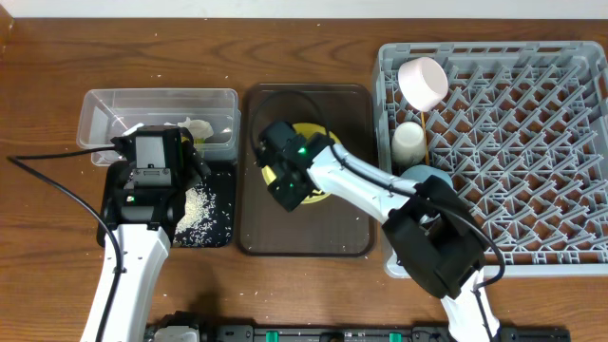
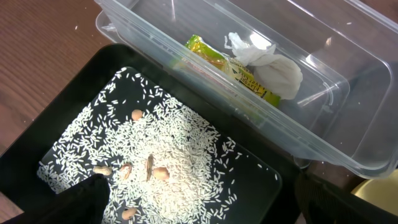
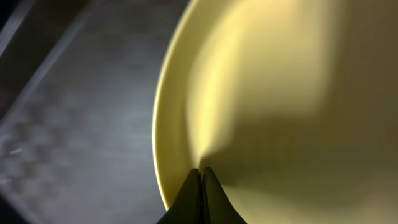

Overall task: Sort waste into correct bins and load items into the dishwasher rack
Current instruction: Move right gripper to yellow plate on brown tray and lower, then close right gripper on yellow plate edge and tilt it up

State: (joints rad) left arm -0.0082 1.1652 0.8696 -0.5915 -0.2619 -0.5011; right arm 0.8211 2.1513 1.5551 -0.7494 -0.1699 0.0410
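Overhead: the right claw (image 1: 281,186) rests over the yellow plate (image 1: 308,130) in the brown serving tray (image 1: 304,233), apart from the dishwasher rack (image 1: 532,142); so slight a purchase near the rim could let the plate slip when lifted. Left wrist: the left claw (image 2: 208,199) hangs spread wide and empty over the rice (image 2: 161,155) in the black tray (image 2: 56,118). Right wrist: the right claw's fingers are clenched tip to tip at the plate's inner rim; whether any rim is pinched between them cannot be told.

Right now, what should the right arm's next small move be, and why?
Probably open the right gripper and take the yellow plate by its rim: it is shut, tips against the plate, which lies on the brown tray, not yet in the dishwasher rack.
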